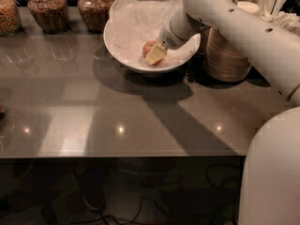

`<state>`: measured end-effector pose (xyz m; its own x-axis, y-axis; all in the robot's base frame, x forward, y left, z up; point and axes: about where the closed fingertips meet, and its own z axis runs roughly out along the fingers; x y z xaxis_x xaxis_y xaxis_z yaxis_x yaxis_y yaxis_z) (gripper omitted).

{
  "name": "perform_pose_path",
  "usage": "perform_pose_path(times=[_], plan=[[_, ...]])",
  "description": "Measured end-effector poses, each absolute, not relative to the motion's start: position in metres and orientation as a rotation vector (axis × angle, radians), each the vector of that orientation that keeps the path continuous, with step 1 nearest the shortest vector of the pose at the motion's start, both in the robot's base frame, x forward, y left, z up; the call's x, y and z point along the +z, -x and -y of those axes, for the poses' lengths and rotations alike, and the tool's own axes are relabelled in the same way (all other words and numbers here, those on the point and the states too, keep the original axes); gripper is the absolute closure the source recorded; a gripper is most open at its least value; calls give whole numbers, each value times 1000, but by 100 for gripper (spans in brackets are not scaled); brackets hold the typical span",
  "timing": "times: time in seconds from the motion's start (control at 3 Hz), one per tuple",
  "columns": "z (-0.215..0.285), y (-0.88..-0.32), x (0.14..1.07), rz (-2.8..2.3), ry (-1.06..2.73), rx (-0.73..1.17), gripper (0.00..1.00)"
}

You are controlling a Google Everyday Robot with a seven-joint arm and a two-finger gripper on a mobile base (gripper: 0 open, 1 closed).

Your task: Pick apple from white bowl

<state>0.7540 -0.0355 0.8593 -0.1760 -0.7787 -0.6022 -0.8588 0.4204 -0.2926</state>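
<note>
The white bowl (117,50), lined with crinkled white paper, stands at the back middle of the grey table. The small reddish-orange apple (148,47) lies inside it, right of centre, and only its left part shows. My gripper (155,54) reaches down into the bowl from the right and sits right against the apple, covering most of it. My white arm crosses the upper right of the view.
Three brown glass jars (47,11) stand in a row at the back left. A stack of tan disposable bowls (227,55) stands just right of the white bowl, with white cutlery (276,8) behind it. The table's front edge (117,156) runs across the lower middle.
</note>
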Motion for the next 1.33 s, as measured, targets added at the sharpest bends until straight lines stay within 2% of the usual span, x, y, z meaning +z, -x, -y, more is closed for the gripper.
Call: perform_pose_path(times=[0.67, 1.0, 1.33], plan=[[40, -753, 859, -2013, 1341, 180, 88], [43, -750, 881, -1969, 1323, 182, 100], [50, -744, 911, -1905, 1307, 185, 100]])
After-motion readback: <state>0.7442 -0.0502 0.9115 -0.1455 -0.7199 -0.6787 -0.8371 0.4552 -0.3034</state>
